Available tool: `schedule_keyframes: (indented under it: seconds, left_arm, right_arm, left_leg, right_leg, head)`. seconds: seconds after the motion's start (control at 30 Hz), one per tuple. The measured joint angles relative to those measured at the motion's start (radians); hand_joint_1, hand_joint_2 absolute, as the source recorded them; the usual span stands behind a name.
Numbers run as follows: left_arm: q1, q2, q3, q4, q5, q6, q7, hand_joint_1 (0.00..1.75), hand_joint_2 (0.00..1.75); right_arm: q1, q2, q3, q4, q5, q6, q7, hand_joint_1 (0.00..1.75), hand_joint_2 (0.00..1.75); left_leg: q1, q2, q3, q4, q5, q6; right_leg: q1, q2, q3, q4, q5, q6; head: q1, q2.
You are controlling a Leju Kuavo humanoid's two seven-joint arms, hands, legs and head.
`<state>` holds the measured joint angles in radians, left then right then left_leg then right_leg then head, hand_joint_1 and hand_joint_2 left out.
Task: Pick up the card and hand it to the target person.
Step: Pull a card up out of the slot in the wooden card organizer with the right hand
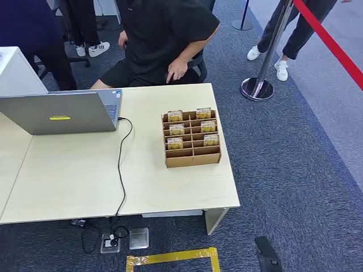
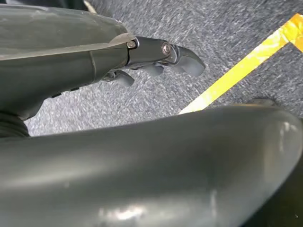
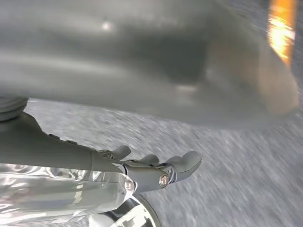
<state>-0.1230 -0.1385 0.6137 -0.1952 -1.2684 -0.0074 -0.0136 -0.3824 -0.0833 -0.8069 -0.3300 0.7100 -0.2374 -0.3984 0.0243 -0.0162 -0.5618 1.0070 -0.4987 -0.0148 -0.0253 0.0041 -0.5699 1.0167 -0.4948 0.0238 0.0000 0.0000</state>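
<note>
step: nothing picked yet, yellow cards [image 1: 175,116] sit in the brown cardboard slotted rack [image 1: 193,159]
hands: left hand [image 2: 157,59] and right hand [image 3: 157,168] hang empty, fingers loosely spread
next: probably reach over to the rack

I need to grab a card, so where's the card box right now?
In the head view, the cardboard card box sits on the table's right half, right of the laptop.

The left hand [image 2: 157,59] hangs low with its fingers [image 2: 185,60] stretched out and a little apart, holding nothing. The right hand [image 3: 153,168] hangs the same way, fingers [image 3: 184,163] straight out, holding nothing.
</note>
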Motion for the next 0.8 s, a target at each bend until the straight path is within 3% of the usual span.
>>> schedule_keyframes:
  seconds: [0.1, 0.23, 0.47, 0.63, 0.77, 0.8]
  left_arm:
    - [0.003, 0.0, 0.003, 0.0, 0.002, 0.002, -0.003, 0.0, 0.0]
    - [0.005, 0.001, 0.005, 0.0, 0.003, 0.001, -0.004, 0.0, 0.0]
    - [0.004, -0.001, 0.0, 0.001, 0.0, 0.003, -0.016, 0.0, 0.0]
    - [0.002, 0.001, -0.009, 0.001, -0.005, 0.002, -0.019, 0.0, 0.0]
    - [0.0, 0.002, -0.011, 0.001, -0.006, 0.001, -0.013, 0.0, 0.0]
    - [0.0, 0.002, -0.011, 0.001, -0.005, 0.001, -0.012, 0.0, 0.0]
  right_arm:
    - [-0.02, 0.004, 0.035, -0.045, -0.022, 0.024, -0.088, 0.0, 0.0]
    - [-0.05, 0.02, 0.181, -0.191, -0.057, 0.046, -0.175, 0.0, 0.0]
    - [-0.006, 0.018, 0.524, -0.485, -0.161, 0.067, -0.12, 0.0, 0.0]
    - [-0.017, -0.017, 0.735, -0.546, -0.141, 0.049, -0.075, 0.0, 0.0]
    - [-0.086, -0.026, 0.873, -0.492, -0.105, 0.011, -0.05, 0.0, 1.75]
    - [-0.106, -0.02, 0.901, -0.471, -0.096, -0.002, -0.041, 0.0, 1.75]
  left_leg:
    - [0.0, -0.001, 0.0, 0.001, 0.0, 0.0]
    - [0.0, 0.001, -0.001, 0.001, 0.001, 0.0]
    - [0.0, 0.0, -0.002, 0.002, 0.001, 0.0]
    - [0.0, -0.001, -0.002, 0.002, 0.001, 0.0]
    - [0.0, 0.0, -0.001, 0.003, 0.0, 0.0]
    - [0.0, -0.001, -0.001, 0.003, 0.0, -0.001]
  right_leg:
    - [0.0, 0.0, 0.0, 0.001, 0.0, 0.0]
    - [0.0, 0.001, -0.001, 0.001, 0.001, 0.0]
    - [0.0, 0.001, -0.002, 0.003, 0.001, 0.001]
    - [0.0, 0.0, -0.001, 0.003, 0.001, 0.001]
    - [0.0, 0.001, -0.001, 0.003, 0.001, 0.001]
    - [0.0, 0.001, -0.001, 0.004, 0.0, 0.001]
  head:
    - [0.0, 0.0]
    - [0.0, 0.0]
    - [0.0, 0.0]
    - [0.0, 0.0]
    - [0.0, 0.0]
    - [0.0, 0.0]
